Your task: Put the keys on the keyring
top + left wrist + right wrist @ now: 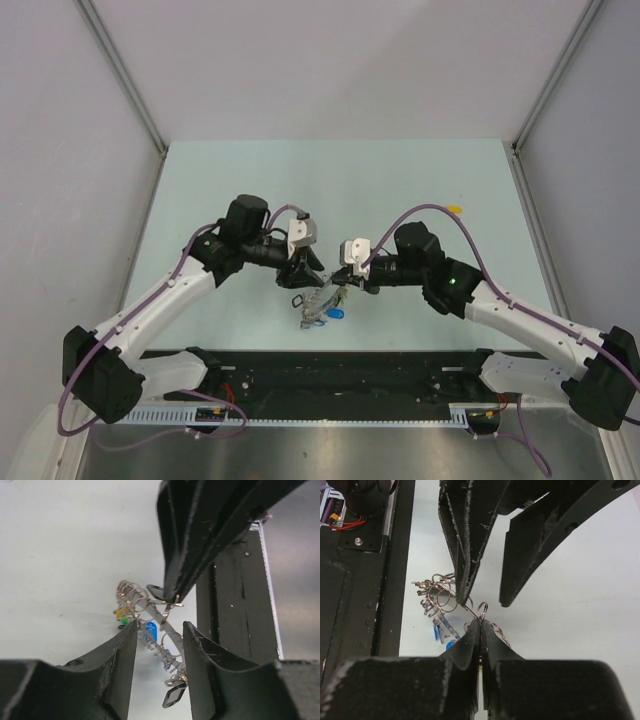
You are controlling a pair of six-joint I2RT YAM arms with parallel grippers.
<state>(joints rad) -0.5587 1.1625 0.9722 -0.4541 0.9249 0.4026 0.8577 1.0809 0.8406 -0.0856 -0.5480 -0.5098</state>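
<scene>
The keyring [167, 630] hangs tilted above the table, a metal band strung with silver rings and blue, yellow and green tags; in the top view the keyring [322, 305] sits between both arms. My right gripper [480, 621] is shut on its wire, beside a small split ring [482, 609]. Around the band my left gripper [159, 626] stands open, its fingers not touching it. A black-tagged key [174, 697] dangles at the band's near end. A yellow tag [121, 613] shows at the far end; I cannot tell whether it is a loose key. From the top, the left gripper [305, 272] faces the right gripper [345, 285].
The pale green table [220, 180] is walled by grey panels at the back and sides. A black rail [340, 370] with the arm bases runs along the near edge, in front of the keyring.
</scene>
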